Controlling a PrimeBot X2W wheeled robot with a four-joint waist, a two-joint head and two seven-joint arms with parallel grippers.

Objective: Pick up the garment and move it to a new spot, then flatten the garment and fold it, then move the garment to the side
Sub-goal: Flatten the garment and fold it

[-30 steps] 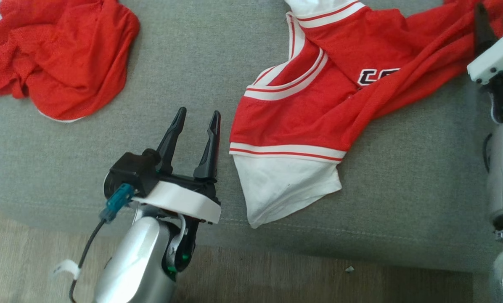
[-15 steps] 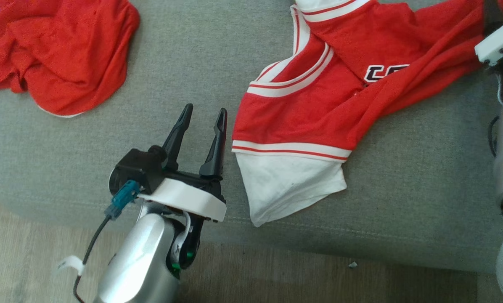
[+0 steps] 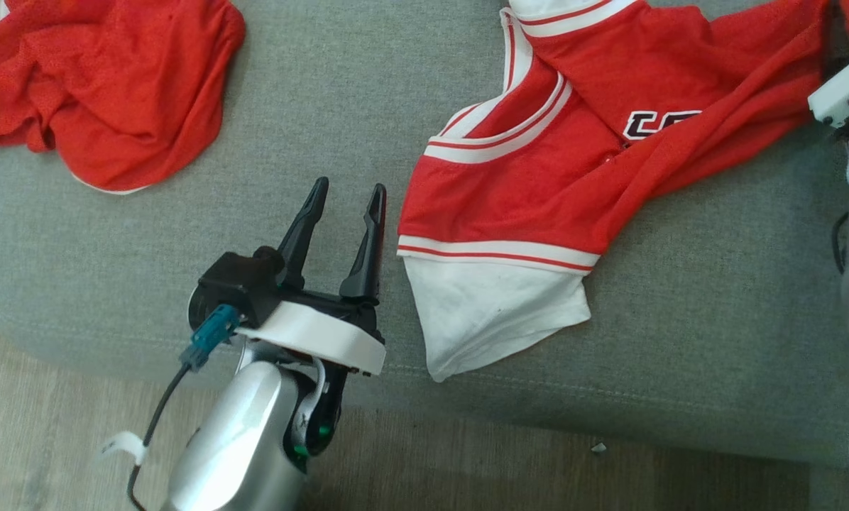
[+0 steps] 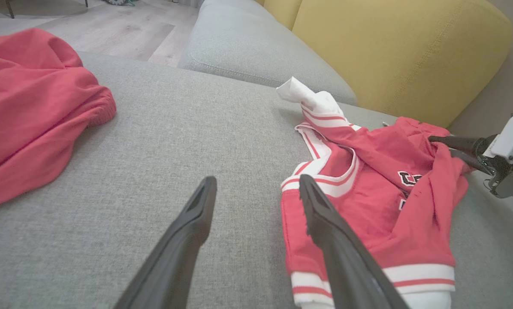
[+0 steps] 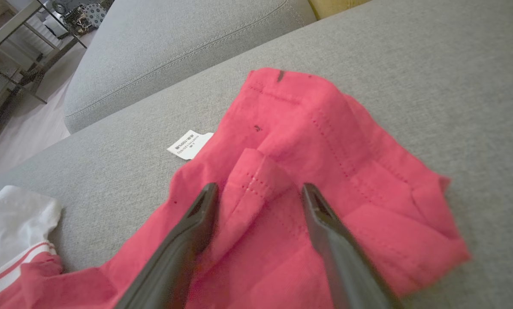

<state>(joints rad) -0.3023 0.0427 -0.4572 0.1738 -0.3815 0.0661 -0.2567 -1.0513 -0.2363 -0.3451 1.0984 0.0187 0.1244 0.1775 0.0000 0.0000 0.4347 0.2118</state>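
Left gripper (image 3: 349, 187) hangs open just beside the red-and-white jersey (image 3: 531, 191) crumpled on the grey couch (image 3: 311, 92), while the right gripper (image 5: 260, 187), also open, sits over a red fold of it.

Silver forearm (image 3: 233, 440), white wrist plate (image 3: 311, 337), black fingers (image 3: 369, 241) — teal connector (image 3: 210, 335).

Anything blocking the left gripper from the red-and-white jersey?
Nothing visible. The open left gripper sits just beside the jersey, with a strip of bare grey cushion between them. The other red garment lies well off to the left, out of the path. The right gripper is open over the far red end.
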